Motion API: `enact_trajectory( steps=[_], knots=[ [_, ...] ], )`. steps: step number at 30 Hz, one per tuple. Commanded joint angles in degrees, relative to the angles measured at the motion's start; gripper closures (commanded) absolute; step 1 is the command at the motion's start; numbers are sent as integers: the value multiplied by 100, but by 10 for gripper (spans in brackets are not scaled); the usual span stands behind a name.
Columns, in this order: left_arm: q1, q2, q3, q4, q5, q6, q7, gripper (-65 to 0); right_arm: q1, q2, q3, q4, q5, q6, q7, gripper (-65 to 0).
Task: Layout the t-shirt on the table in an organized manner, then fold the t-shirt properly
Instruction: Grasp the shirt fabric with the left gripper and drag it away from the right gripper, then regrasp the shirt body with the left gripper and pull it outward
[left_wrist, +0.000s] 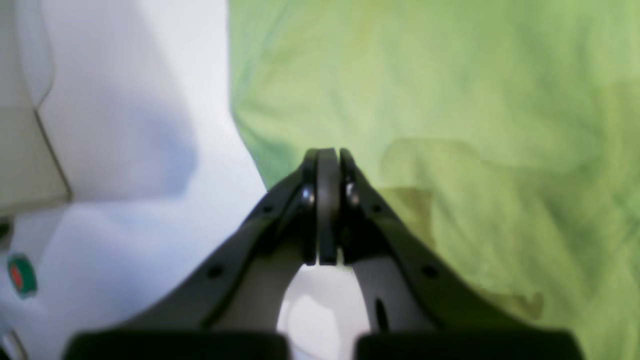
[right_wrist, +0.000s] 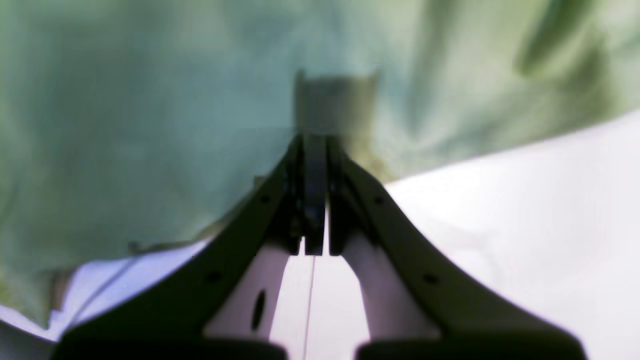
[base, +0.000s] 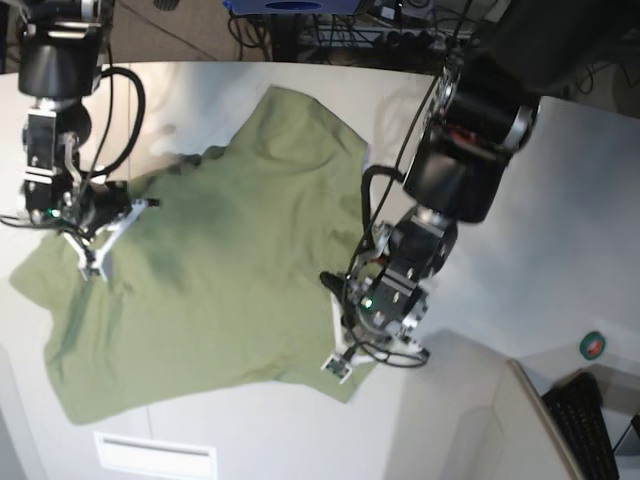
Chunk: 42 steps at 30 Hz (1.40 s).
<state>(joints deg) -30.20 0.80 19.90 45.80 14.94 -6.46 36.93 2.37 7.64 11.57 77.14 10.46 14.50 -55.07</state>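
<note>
**Soft green t-shirt spread on the counter, both sets of fingers closed at its edges**

The t-shirt (base: 230, 280) is lying mostly flat on the counter (base: 560, 220), reaching between the two arms, with creases running across the chest and one corner peaking toward the robot. It is looking light, limp and thin; I am judging that it will drape and bunch rather than hold a shape, and that it will slide easily over the smooth counter while clinging to itself in folds.

The left gripper (base: 337, 366) is sitting at the cloth's far corner, its fingers (left_wrist: 327, 165) pressed together; the wrist view is showing green cloth ahead of and beside the tips. Whether a thin layer is pinched there, I cannot tell.

The right gripper (base: 93, 270) is resting over the opposite side, near a sleeve, with its fingers (right_wrist: 314, 150) likewise closed and cloth rising just beyond the tips. Again, a hold on the fabric is not clear.

For taking hold, the hems, sleeve ends and shoulder seams are looking like the best places: doubled cloth there is giving the fingers something firmer, and pulling two such points apart should be smoothing the creases between them
</note>
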Motion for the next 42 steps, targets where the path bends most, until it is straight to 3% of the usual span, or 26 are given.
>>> enact_trajectory(
  steps=[1,4,6,10,13,15,18,22,25,28,31,34,37,42],
  knots=[
    [-282,118,10,-268,14,44,-207,0,5,58,16,457,66,14,61,0],
    [-537,215,28,-1261,31,351,-567,0,-118,67,16,642,66,5,26,0],
    [-528,276,247,-1543,31,360,-682,0,-39,128,16,299,66,5,78,0],
    [-158,267,1003,-1402,23,378,-699,0,444,278,245,-1002,66,5,544,0],
    [96,56,1118,-1226,31,351,-673,0,752,533,342,-1732,66,5,799,0],
    [255,-31,1126,-1103,31,343,-339,0,972,647,315,-2075,66,5,905,0],
    [712,-322,1126,-356,-13,299,180,0,1411,849,315,-2752,66,5,1133,0],
    [1591,-814,1091,1279,-30,-97,707,0,2018,946,315,-3701,66,5,1406,0],
    [2145,-867,1109,2369,-30,-141,1200,0,2264,902,298,-4053,66,22,1511,0],
    [2663,-796,1118,3301,-39,-141,1551,0,2308,621,-186,-3991,66,22,1538,0],
    [3077,-489,1118,3881,-39,-141,1701,0,2334,392,-652,-3780,66,22,1546,0],
    [3209,-278,1074,4154,-39,-141,1841,0,2334,313,-836,-3341,66,31,1494,0],
    [3173,-304,986,4541,-39,-141,1868,0,2211,331,-810,-2602,66,40,1019,0],
    [2813,-559,63,5358,-39,-282,2219,0,1271,489,-661,-88,66,22,-1,0]
  ],
)
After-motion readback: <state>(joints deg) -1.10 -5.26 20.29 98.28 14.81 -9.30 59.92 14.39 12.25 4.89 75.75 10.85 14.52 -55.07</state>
